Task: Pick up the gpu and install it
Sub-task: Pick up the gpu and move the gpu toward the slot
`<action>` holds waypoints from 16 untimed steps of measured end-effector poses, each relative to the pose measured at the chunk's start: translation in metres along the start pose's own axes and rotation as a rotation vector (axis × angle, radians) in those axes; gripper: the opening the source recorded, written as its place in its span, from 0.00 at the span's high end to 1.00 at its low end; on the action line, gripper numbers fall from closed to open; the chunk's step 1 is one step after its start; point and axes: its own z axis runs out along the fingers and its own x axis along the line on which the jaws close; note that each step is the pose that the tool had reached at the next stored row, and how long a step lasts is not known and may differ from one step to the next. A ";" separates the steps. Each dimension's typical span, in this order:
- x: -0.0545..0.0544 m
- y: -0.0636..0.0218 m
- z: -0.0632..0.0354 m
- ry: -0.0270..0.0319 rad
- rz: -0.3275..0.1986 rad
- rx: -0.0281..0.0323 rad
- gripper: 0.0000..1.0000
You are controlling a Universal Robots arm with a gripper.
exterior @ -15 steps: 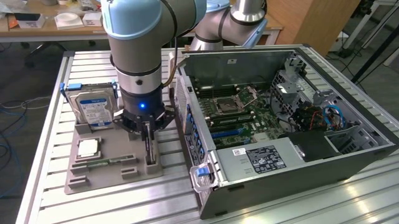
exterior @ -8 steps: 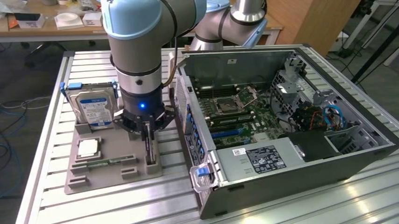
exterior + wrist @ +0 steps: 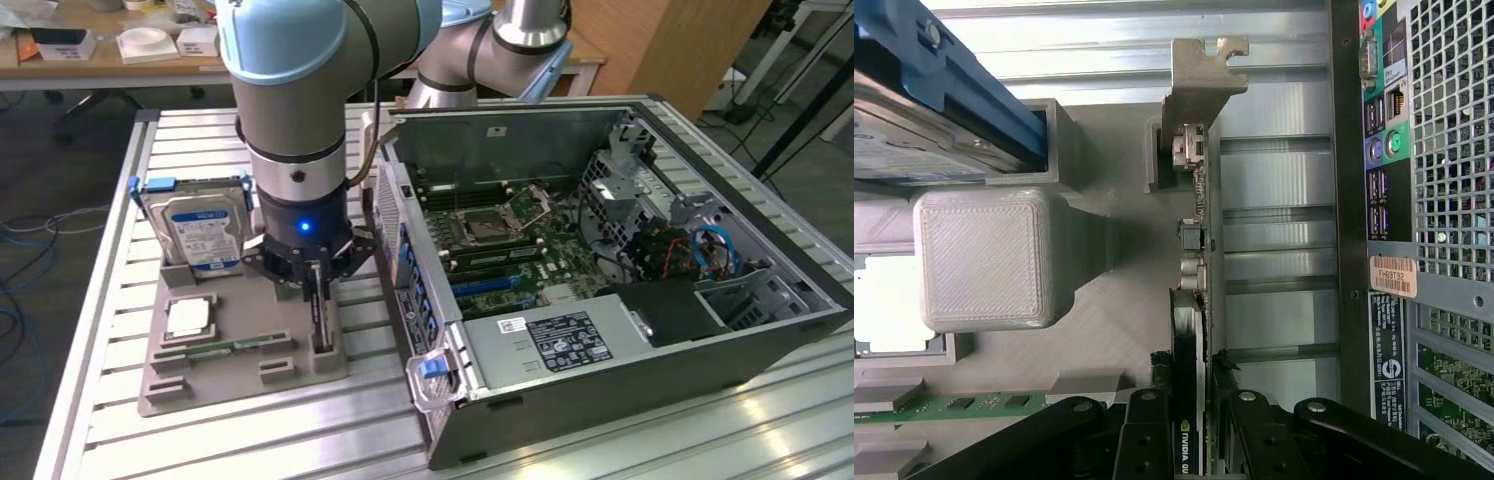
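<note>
While arm point(image 3: 296, 150) points straight down, end effector point(image 3: 1191, 390) clamped on upright gpu point(image 3: 1192, 300)

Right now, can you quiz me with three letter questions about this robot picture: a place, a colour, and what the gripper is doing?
1. Where does the thin green-and-black graphics card with the silver bracket stand? A) in the grey plastic tray B) inside the computer C) on the floor
2. What colour is the light on the robot's wrist? A) red B) blue C) green
3. What is the black gripper doing? A) hanging wide open B) closed on the card C) holding a screwdriver
Answers: 1A, it stands edge-on in the tray beside the open black computer case; 2B, it glows blue; 3B, its fingers press both sides of the card.
</note>
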 end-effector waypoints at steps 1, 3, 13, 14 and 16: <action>0.000 0.0000 0.0000 0.0000 0.000 0.0000 0.74; 0.000 0.0000 0.0000 0.0000 0.000 0.0000 0.74; 0.000 0.0000 0.0000 0.0001 0.000 0.0000 0.74; 0.000 0.0000 0.0000 0.0000 0.000 0.0000 0.74; 0.000 0.0000 0.0000 0.0000 0.000 0.0000 0.74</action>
